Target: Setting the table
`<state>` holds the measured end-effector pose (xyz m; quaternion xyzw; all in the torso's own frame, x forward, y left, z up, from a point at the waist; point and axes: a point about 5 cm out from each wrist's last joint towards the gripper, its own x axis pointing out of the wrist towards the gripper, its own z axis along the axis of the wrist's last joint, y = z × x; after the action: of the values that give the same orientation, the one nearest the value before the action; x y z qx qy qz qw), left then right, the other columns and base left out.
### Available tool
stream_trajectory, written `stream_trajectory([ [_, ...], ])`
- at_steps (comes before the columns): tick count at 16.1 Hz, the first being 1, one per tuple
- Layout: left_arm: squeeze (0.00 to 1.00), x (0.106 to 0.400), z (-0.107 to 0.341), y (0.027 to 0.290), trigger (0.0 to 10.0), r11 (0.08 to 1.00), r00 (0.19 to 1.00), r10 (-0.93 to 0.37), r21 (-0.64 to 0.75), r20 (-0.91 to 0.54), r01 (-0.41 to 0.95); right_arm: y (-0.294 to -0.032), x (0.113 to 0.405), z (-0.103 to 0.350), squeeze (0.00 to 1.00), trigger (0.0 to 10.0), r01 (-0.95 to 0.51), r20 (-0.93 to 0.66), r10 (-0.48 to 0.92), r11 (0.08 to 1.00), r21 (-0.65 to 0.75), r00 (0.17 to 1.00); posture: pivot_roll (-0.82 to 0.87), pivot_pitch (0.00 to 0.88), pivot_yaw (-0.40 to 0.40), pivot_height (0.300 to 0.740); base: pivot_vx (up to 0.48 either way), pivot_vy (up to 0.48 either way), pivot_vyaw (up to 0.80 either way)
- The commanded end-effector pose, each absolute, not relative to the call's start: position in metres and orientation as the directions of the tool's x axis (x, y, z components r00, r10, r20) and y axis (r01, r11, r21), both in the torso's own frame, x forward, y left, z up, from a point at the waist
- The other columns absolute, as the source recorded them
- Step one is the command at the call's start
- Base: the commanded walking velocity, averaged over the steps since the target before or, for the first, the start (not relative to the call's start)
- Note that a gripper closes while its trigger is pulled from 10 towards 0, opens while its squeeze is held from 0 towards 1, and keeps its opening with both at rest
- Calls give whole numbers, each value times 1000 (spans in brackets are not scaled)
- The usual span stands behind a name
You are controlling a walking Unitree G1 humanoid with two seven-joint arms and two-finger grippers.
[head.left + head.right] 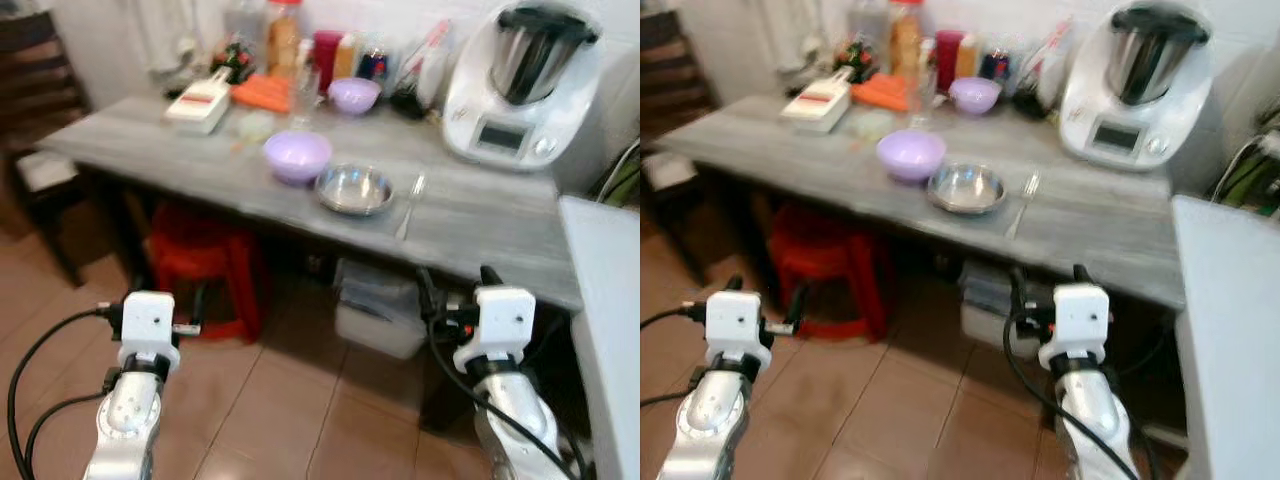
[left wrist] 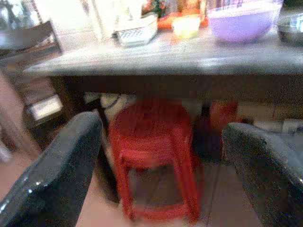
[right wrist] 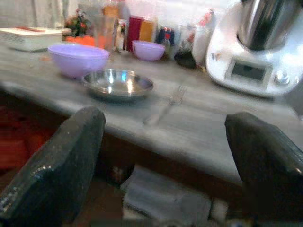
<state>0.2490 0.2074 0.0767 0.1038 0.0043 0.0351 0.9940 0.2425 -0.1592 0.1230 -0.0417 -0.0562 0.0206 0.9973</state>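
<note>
A grey table [image 1: 480, 225] stands ahead of me. On it sit a purple bowl [image 1: 297, 156], a shallow steel dish [image 1: 355, 188] just to its right, and a fork [image 1: 411, 205] lying right of the dish. A smaller purple bowl [image 1: 354, 95] rests further back. Both arms are held low in front of the table's near edge. My left gripper [image 2: 161, 142] is open and faces the red stool [image 2: 154, 156] under the table. My right gripper [image 3: 165, 146] is open too, level with the table edge, facing the steel dish [image 3: 117, 84] and fork [image 3: 165, 106]. Neither holds anything.
A white kitchen machine [image 1: 525, 85] stands at the table's back right, with bottles and jars [image 1: 300, 45] and a white box [image 1: 200, 103] along the back. A white counter [image 1: 605, 300] borders the right. A dark chair [image 1: 40, 100] is at left, a plastic box [image 1: 380, 310] under the table.
</note>
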Motion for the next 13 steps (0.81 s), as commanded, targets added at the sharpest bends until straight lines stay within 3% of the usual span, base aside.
stream_trajectory([
  [1,0,252,80,203,10000,977,999,51,205,7,-52,-171,241,122,0,10000,16,99,-7,996,-90,995,29,0,-29,740,-356,0,0],
  [5,0,252,79,201,10000,976,999,53,210,11,-54,-173,242,119,0,10000,48,93,-35,989,-140,995,26,0,-26,740,-361,0,0],
  [13,0,255,84,190,10000,980,997,-70,191,24,65,-183,245,116,0,10000,109,75,-102,989,-100,992,13,0,-20,740,0,0,0],
])
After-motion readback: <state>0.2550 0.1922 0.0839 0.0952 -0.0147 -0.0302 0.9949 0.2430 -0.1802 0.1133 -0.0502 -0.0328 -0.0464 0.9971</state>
